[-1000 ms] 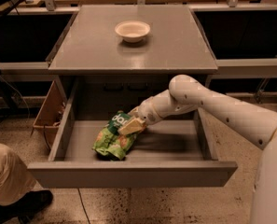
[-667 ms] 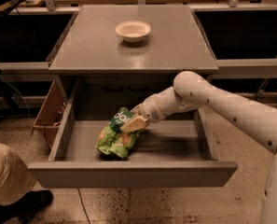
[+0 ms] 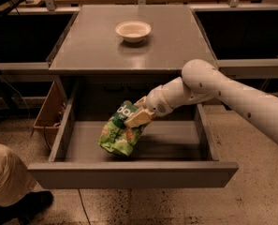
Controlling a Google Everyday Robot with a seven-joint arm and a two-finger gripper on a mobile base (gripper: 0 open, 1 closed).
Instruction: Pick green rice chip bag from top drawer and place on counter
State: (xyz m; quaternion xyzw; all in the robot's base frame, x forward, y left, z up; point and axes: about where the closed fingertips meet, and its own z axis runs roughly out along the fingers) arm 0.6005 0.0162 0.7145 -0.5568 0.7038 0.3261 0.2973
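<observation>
One grey counter [image 3: 176,36] stands over one open top drawer [image 3: 129,175]. One white arm [image 3: 232,93] reaches in. One green rice chip bag [image 3: 117,135] hangs in the drawer, its top pinched by the gripper [image 3: 138,116]. One pale bowl [image 3: 133,31] sits on the counter.

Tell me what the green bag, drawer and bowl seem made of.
Held by the gripper inside the top drawer, the green rice chip bag looks like thin plastic film: creased, glossy. The drawer: likely painted metal, flat matte grey. The bowl: pale, matte; paper or plastic.
</observation>
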